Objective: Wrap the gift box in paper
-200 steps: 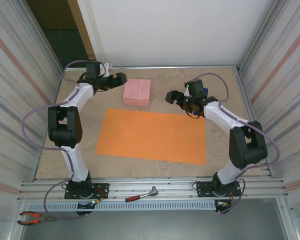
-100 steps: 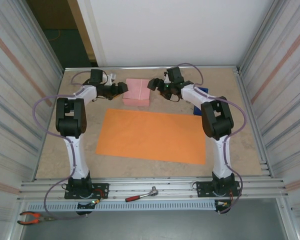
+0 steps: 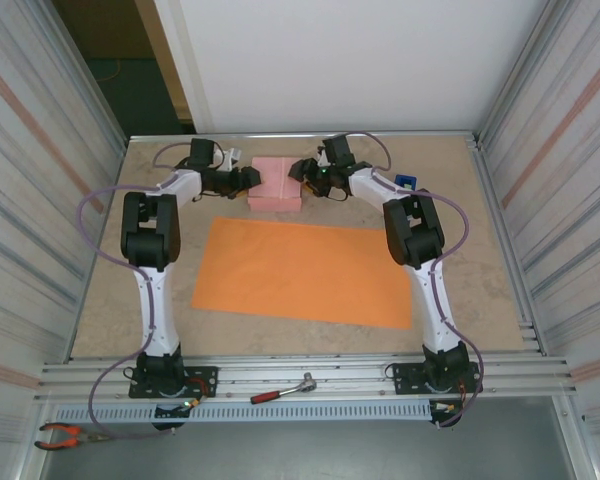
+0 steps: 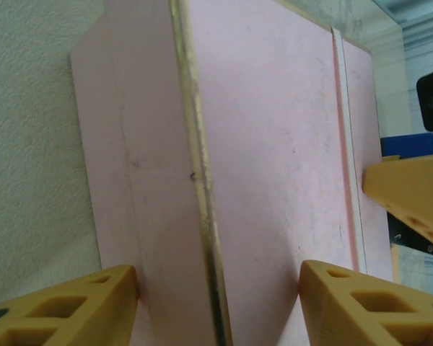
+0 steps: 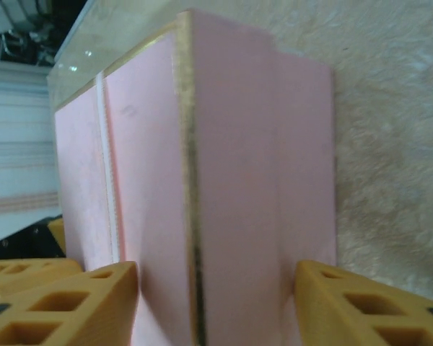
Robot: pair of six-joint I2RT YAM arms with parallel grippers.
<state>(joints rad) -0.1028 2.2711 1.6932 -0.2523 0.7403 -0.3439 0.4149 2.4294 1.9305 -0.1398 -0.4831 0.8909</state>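
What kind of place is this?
Likely a robot lab work cell: two robot arms bolted to a metal rail, ribbed metal walls closing in a small table, pliers lying in front.

The gift box [image 3: 274,184] is pale pink with a thin gold edge line. The paper [image 3: 305,272] is plain bright orange. The tabletop [image 3: 480,260] is mottled beige. The left gripper [image 4: 218,268] has yellow-orange fingers [image 4: 65,317]. The small object [image 3: 405,182], upper right of centre, is blue.

white back wall [image 3: 350,60] | ribbed metal side walls [image 3: 40,170] | beige tabletop [image 3: 110,300]
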